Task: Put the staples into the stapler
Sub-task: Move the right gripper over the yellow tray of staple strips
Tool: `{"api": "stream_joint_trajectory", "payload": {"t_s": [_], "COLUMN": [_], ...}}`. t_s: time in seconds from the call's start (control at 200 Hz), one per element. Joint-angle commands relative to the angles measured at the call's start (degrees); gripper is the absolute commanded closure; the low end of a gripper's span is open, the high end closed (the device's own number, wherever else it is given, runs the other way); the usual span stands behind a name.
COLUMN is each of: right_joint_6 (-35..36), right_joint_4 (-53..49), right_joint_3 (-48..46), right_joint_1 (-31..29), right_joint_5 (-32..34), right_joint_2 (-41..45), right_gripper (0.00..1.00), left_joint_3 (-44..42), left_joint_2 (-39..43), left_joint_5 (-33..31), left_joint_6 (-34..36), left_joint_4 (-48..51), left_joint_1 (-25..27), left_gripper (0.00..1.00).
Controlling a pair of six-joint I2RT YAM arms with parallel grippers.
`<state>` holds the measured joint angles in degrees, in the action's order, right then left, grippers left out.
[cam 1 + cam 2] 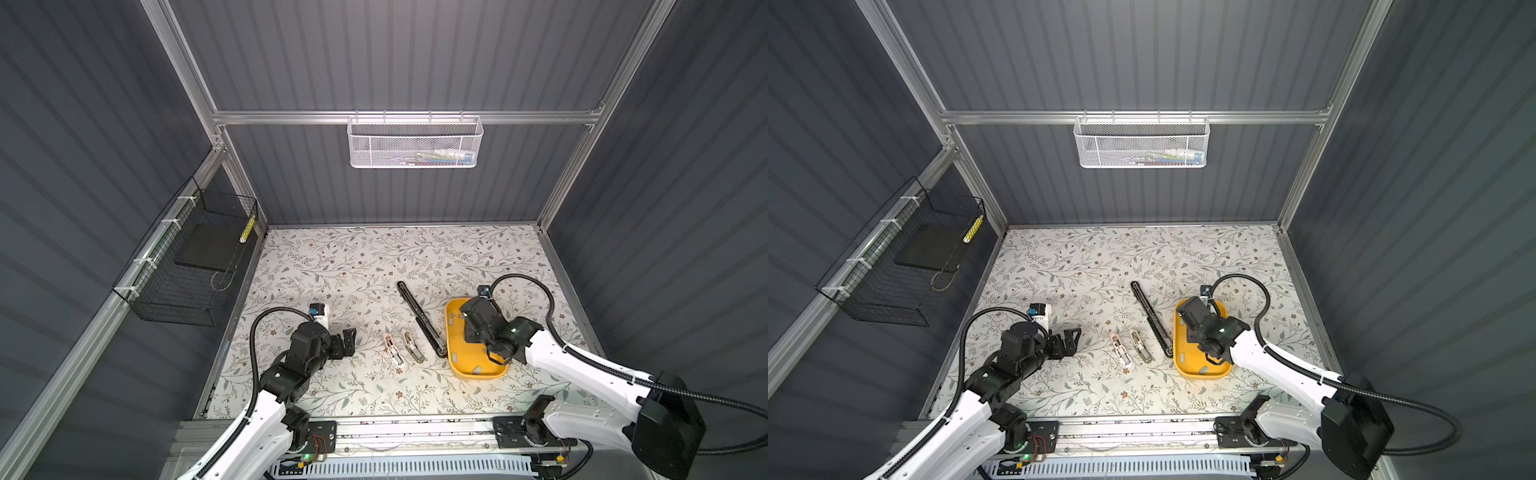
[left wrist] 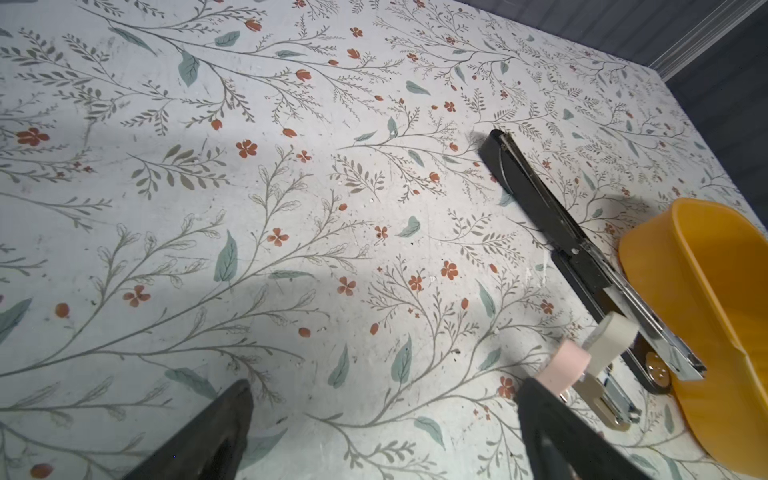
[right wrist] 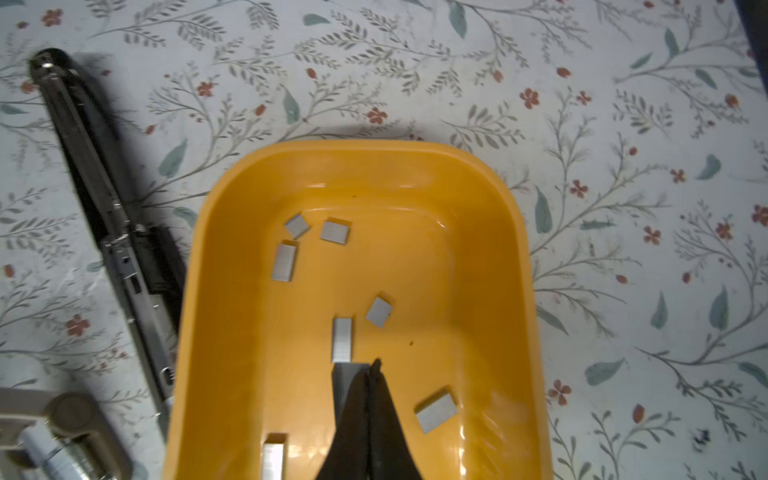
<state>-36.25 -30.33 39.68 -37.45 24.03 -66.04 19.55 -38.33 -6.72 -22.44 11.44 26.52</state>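
Several grey staples lie loose in the yellow tray, which stands at the right of the floral table in both top views. My right gripper hangs above the tray, shut, with one staple strip pinched at its tips and sticking out to one side. A long black stapler, folded open flat, lies just left of the tray. A pink small stapler and a beige one lie open beside it. My left gripper hovers left of them, open and empty.
A white mesh basket hangs on the back rail. On the left wall is a black wire basket. A small white and blue camera sits on my left wrist. The tray's rim nearly touches the black stapler.
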Motion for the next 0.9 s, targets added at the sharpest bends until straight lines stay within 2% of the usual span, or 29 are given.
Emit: {"api": "stream_joint_trajectory", "payload": {"t_s": [0.0, 0.09, 0.145, 0.215, 0.31, 0.375, 0.43, 0.53, 0.585, 0.655, 0.73, 0.81, 0.895], "right_joint_6": [-1.8, -0.5, 0.1, 0.2, 0.5, 0.9, 2.7, 3.1, 6.1, 8.1, 6.9, 1.4, -2.1], "right_joint_4": [0.0, 2.6, 2.5, -0.4, -2.9, -3.9, -2.5, -1.3, 1.9, 4.2, 4.7, -2.7, -9.0], "right_joint_3": [-1.3, -2.2, -1.7, 0.5, 3.5, 6.2, 7.1, 8.5, 8.8, 8.3, 6.5, 7.4, 6.9], "right_joint_1": [4.6, 6.5, 6.8, 7.7, 8.1, 8.1, 8.1, 8.5, 8.7, 9.1, 11.3, 14.7, 15.1], "right_joint_5": [-6.6, -9.9, -9.8, -8.1, -7.0, -8.7, -11.5, -14.7, -17.6, -16.9, -17.8, -20.3, -22.1], "right_joint_2": [-0.2, 0.0, -0.6, -2.2, -3.7, -4.1, -4.3, -4.7, -5.1, -5.1, -4.8, -4.9, -5.2], "right_gripper": [0.93, 0.85, 0.81, 0.82, 0.85, 0.85, 0.86, 0.85, 0.87, 0.87, 0.87, 0.87, 0.83], "left_joint_3": [0.4, -0.9, -0.3, -0.4, -0.1, 0.3, -0.3, -1.4, -1.9, -2.4, -1.9, -0.5, 2.0], "left_joint_2": [0.7, 3.7, 4.1, 2.8, 1.1, -0.6, 1.4, 5.8, 7.9, 8.9, 6.6, 1.0, -6.5], "left_joint_5": [-5.2, -7.7, -7.2, -1.8, -3.6, -2.6, -2.6, -6.0, -8.3, -11.2, -11.0, -11.3, -10.6], "left_joint_6": [1.8, 0.5, 0.0, 1.7, 0.8, 1.0, 0.6, -1.0, -1.9, -3.2, -3.4, -3.6, -1.3], "left_joint_4": [-3.5, -2.3, -0.6, -1.8, -2.0, -1.8, -1.3, 0.8, 1.8, 1.9, 1.7, 0.3, -3.3], "left_joint_1": [0.0, 0.0, 0.0, 0.0, 0.0, 0.0, 0.0, 0.0, 0.0, 0.0, 0.0, 0.0, 0.0], "left_gripper": [0.00, 0.01, 0.09, 0.08, 0.00, 0.00, 0.00, 0.00, 0.00, 0.00, 0.00, 0.00, 0.00]}}
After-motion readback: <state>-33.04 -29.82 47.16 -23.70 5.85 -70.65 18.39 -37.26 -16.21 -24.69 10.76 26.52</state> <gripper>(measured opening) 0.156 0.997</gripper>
